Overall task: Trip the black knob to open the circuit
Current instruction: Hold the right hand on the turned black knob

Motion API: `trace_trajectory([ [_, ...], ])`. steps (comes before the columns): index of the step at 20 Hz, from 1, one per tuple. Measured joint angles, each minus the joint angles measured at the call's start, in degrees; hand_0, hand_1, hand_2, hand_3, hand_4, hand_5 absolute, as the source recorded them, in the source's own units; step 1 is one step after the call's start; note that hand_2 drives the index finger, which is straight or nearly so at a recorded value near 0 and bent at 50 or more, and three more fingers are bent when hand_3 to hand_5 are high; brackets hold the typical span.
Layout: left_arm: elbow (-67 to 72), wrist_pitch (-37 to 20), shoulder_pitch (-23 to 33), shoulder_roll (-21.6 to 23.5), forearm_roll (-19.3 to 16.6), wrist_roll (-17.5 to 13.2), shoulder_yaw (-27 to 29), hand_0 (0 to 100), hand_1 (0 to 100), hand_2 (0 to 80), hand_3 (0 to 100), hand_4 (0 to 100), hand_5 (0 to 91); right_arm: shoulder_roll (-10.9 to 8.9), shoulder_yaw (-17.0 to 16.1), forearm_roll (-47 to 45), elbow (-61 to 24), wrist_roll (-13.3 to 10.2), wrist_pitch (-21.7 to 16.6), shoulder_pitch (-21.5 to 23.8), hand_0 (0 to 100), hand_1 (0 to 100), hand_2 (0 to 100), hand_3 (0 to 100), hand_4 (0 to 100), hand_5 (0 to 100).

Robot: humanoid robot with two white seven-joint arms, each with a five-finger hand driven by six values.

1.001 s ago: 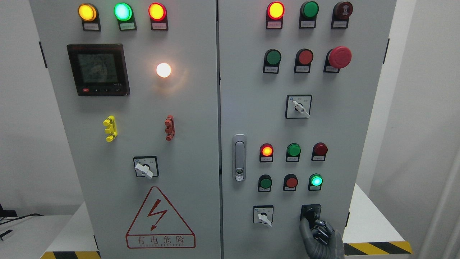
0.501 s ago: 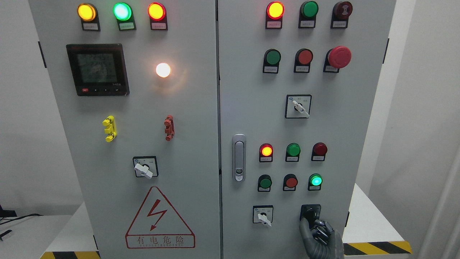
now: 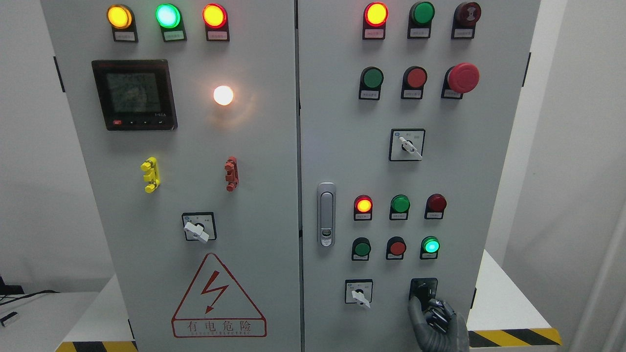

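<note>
black knob (image 3: 422, 290) sits lower right of the frame on the cabinet door (image 3: 342, 122), right hand (image 3: 435, 322) pinching it from below, so it should turn squarely without slipping off or nudging the white selector (image 3: 359, 295).

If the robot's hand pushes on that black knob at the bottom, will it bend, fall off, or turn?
The black knob looks like hard plastic, so it probably won't bend. It sits in a plate fixed to the cabinet door, so it likely turns in place rather than coming off. The right hand has fingers on it; it may click stiffly.
</note>
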Motion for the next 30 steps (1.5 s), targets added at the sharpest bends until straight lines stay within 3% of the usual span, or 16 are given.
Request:
trace_trajectory([
  [22, 0.01, 0.00, 0.00, -0.01, 0.00, 0.00, 0.00, 12, 39, 0.0, 0, 0, 0.0, 0.02, -0.54, 2.81, 0.13, 0.97, 0.03, 0.22, 54, 79, 60, 91, 86, 95],
  [30, 0.01, 0.00, 0.00, -0.01, 0.00, 0.00, 0.00, 12, 39, 0.0, 0, 0, 0.0, 0.02, -0.88, 2.85, 0.22, 1.13, 0.03, 0.31, 49, 78, 59, 91, 86, 95],
])
